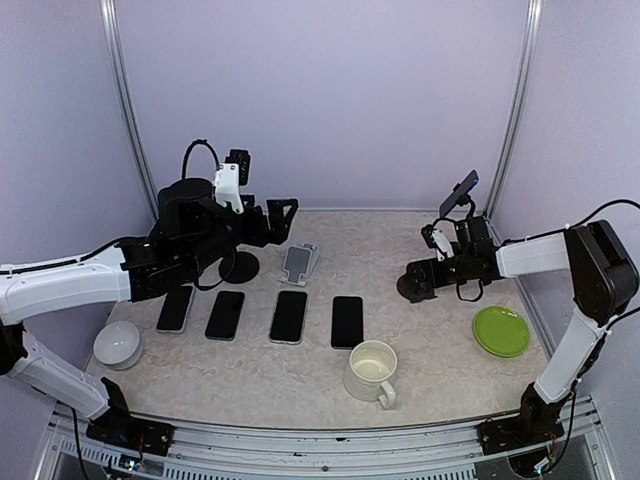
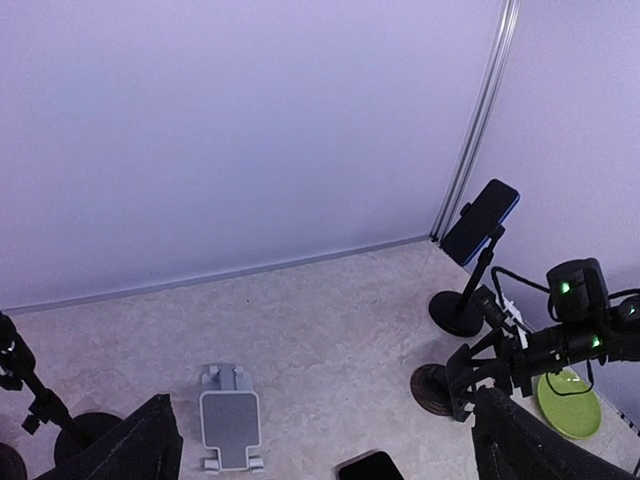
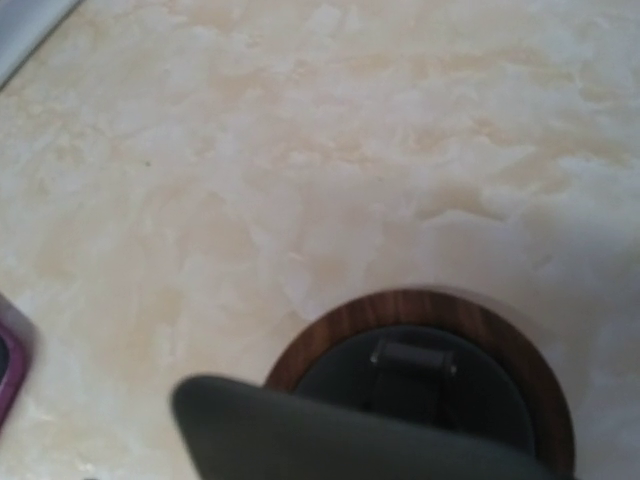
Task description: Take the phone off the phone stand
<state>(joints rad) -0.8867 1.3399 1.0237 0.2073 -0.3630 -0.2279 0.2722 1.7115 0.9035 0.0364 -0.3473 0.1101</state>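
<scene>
A dark phone (image 1: pixel 461 192) with a blue edge sits tilted in the clamp of a black pole stand (image 2: pixel 478 285) at the back right; the phone (image 2: pixel 480 220) also shows in the left wrist view. My right gripper (image 1: pixel 413 283) is low over the table in front of that stand, at a round wood-rimmed disc (image 3: pixel 430 375), well below the phone. The disc's blurred dark plate fills the bottom of the right wrist view. The jaws stand apart with nothing in them. My left gripper (image 1: pixel 272 216) hangs open and empty above the table's back left, its fingers (image 2: pixel 135 450) at the frame's lower corners.
Several dark phones (image 1: pixel 288 316) lie in a row mid-table. A flat grey stand (image 1: pixel 300 262) lies behind them, and a second black pole stand (image 1: pixel 240 266) is under my left arm. A white bowl (image 1: pixel 117 343), a cream mug (image 1: pixel 372 370) and a green plate (image 1: pixel 500 330) sit near the front.
</scene>
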